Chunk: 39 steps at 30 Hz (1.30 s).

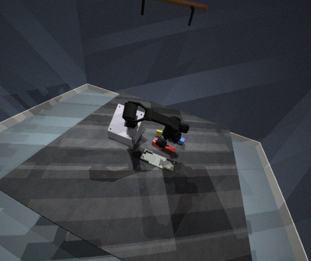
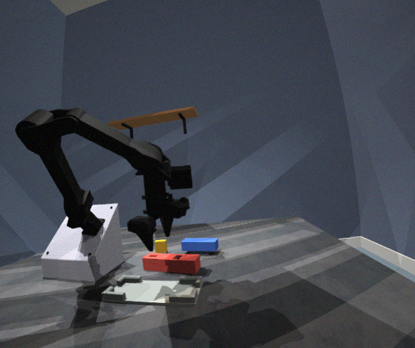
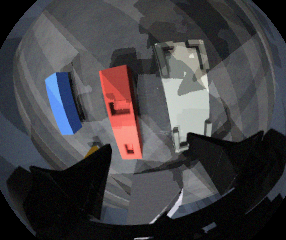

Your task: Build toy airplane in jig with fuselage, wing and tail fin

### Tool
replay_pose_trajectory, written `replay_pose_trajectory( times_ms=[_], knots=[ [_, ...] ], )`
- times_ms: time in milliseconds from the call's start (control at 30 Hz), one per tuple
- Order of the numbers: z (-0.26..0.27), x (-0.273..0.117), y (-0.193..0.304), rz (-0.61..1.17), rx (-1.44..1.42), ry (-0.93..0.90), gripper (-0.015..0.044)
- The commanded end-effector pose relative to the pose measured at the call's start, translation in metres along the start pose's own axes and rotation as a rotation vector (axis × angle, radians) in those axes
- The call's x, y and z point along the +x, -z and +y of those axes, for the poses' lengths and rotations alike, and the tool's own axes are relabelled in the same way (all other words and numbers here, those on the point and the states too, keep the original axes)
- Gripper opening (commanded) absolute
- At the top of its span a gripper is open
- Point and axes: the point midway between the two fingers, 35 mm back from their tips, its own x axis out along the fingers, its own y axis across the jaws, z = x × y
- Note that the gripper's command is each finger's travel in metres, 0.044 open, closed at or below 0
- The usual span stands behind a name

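Observation:
The red fuselage (image 1: 170, 148) (image 2: 191, 264) (image 3: 124, 127) lies beside the jig, its two sockets facing up, the smaller one at the end nearer the robot base. The pale jig with the cradle (image 1: 155, 159) (image 2: 144, 288) (image 3: 188, 100) is empty between its corner blocks. The blue wing (image 1: 181, 141) (image 2: 200, 244) (image 3: 64, 105) lies on the fuselage's other side; its tab is not clear. The small yellow tail fin (image 1: 159, 132) (image 2: 160, 246) (image 3: 91, 151) stands near the fuselage's small-socket end, partly hidden by a finger in the wrist view. My gripper (image 2: 159, 243) (image 3: 150, 142) is open and empty, pointing down above the fuselage's small-socket end.
The white sloped robot base (image 1: 119, 123) (image 2: 106, 239) stands close to the left of the parts in the top and exterior views. An orange shelf (image 1: 184, 3) (image 2: 155, 117) on black brackets is in the background. The arm casts shadows across the dark mat and part of the jig.

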Motion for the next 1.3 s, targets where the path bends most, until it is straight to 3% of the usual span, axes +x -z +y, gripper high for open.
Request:
replay_pose_trajectory(
  times_ms=[0,233,400,1267],
  knots=[
    [0.039,-0.004,0.001,-0.070,-0.016,0.100,0.0440],
    [0.053,-0.005,0.003,-0.104,-0.019,0.132,0.0440],
    [0.047,0.034,-0.001,-0.104,-0.019,0.134,0.0440],
    [0.042,0.073,-0.006,-0.104,-0.019,0.135,0.0440]
  ],
)
